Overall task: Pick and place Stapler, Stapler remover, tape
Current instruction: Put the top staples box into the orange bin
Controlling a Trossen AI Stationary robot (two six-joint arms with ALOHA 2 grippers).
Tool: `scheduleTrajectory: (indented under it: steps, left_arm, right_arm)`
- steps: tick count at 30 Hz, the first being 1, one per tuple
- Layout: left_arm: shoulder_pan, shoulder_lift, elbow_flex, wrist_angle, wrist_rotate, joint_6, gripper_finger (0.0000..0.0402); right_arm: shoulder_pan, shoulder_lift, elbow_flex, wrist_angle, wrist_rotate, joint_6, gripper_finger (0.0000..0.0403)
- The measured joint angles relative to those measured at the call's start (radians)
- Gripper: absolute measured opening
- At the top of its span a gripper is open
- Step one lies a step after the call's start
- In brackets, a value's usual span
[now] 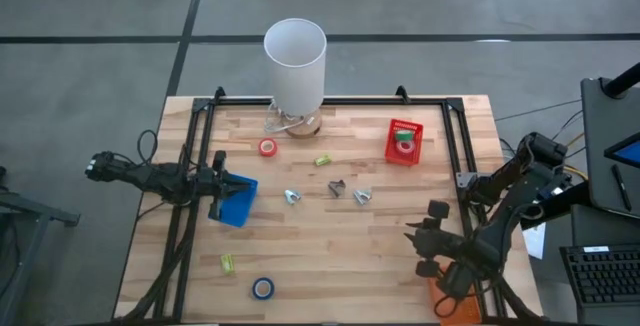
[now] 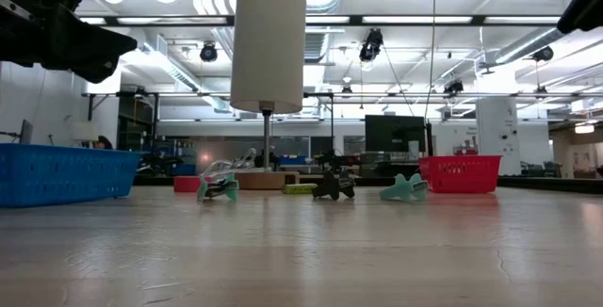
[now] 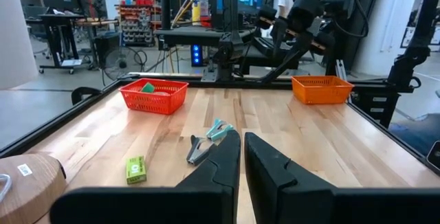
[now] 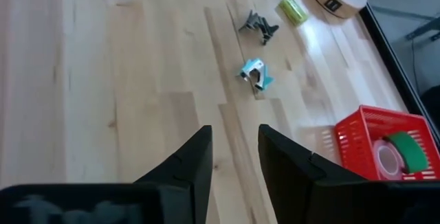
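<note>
Where red bin (image 1: 404,143) sits: green tape (image 1: 404,136) inside.

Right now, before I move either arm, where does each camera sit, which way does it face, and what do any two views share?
High view: overhead, looking straight down on the table; both arms show, left gripper by the blue bin, right gripper near the right edge.
Low view: table height, level toward the lamp; arm parts at the top corners.
Left wrist view: across to the red bin; jaws nearly shut.
Right wrist view: down at the teal staple remover; jaws apart, empty.
Shared: the red bin appears in all four.
</note>
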Motion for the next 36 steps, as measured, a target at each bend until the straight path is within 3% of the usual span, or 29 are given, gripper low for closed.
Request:
scheduleTrajectory:
  steps: [9, 19, 28, 36]
  left_arm:
    - [0.000, 0.000, 0.000, 0.000, 0.000, 0.000, 0.0026]
    - [0.000, 0.000, 0.000, 0.000, 0.000, 0.000, 0.0026]
    - [0.000, 0.000, 0.000, 0.000, 0.000, 0.000, 0.0026]
    - [0.000, 0.000, 0.000, 0.000, 0.000, 0.000, 0.0026]
  right_arm:
    - [-0.047, -0.001, -0.002, 0.002, 0.001, -0.089, 0.0100]
    - [-0.242, -0.030, -0.004, 0.162, -0.030, -0.491, 0.0084]
    - [-0.520, -0.039, -0.004, 0.471, -0.324, -1.007, 0.0084]
    - [-0.766, 0.001, 0.000, 0.637, -0.571, -1.234, 0.0135]
